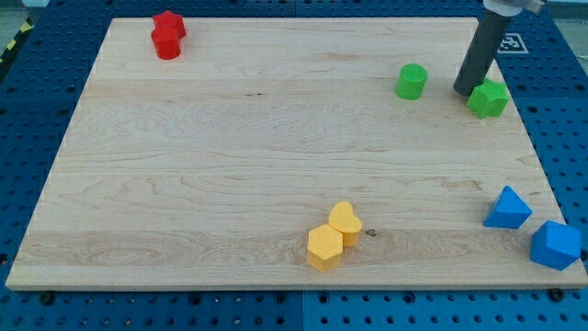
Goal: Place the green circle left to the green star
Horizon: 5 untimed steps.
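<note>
The green circle (pixel 412 82) is a short cylinder at the view's upper right of the wooden board (pixel 230 156). The green star (pixel 488 98) lies to its right, near the board's right edge. My tip (pixel 464 90) is the lower end of the dark rod, standing between the two, just left of the green star and touching or nearly touching it. The green circle sits about a block's width to the left of my tip.
A red star and a red cylinder (pixel 167 35) sit together at the top left. A yellow heart (pixel 345 222) and a yellow hexagon (pixel 324 247) touch at the bottom centre. A blue triangle (pixel 506 209) and a blue block (pixel 555 245) lie at the bottom right.
</note>
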Motion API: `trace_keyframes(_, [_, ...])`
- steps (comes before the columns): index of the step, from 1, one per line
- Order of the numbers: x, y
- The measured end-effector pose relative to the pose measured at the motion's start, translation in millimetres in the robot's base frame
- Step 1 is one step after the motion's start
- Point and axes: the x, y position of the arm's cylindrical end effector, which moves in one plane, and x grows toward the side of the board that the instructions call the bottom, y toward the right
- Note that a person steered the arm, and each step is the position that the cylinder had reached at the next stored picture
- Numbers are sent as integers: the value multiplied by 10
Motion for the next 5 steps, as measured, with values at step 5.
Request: trace_keyframes(5, [-394, -793])
